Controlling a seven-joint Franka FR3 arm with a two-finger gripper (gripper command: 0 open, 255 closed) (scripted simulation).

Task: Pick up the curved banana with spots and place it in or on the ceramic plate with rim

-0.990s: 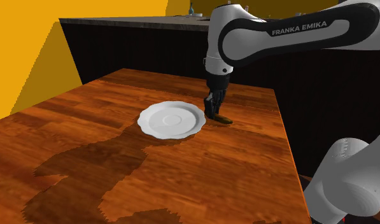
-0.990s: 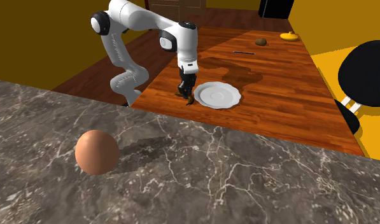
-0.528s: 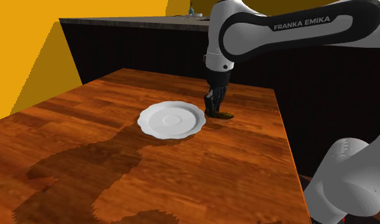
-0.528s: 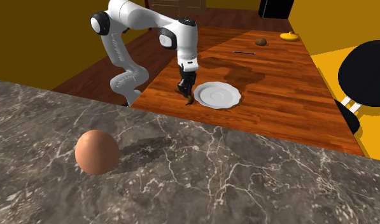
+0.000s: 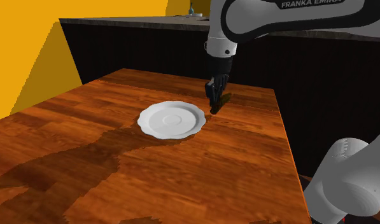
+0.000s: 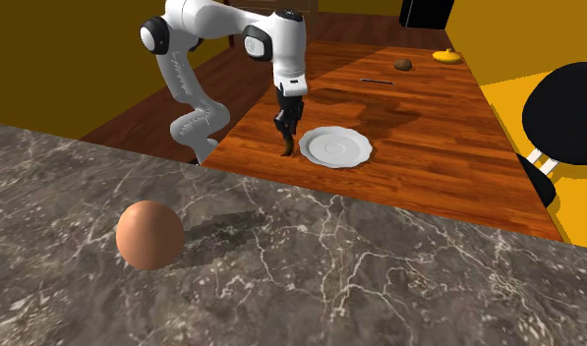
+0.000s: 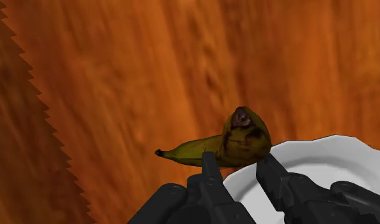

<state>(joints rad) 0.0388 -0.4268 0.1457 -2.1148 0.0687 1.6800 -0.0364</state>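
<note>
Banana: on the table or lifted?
Lifted, it seems: the banana hangs tilted from the shut gripper, above the table beside the plate.

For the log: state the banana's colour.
The banana is olive-yellow with dark brown blotches; wrist view shows it best.

Here's the arm (image 6: 284,49), smooth rounded white shells with dark joints, white Franka lettering (image 5: 307,4) on a dark band, and at its tip the all-black gripper (image 7: 236,159) with two blocky fingers (image 7: 211,177).
</note>
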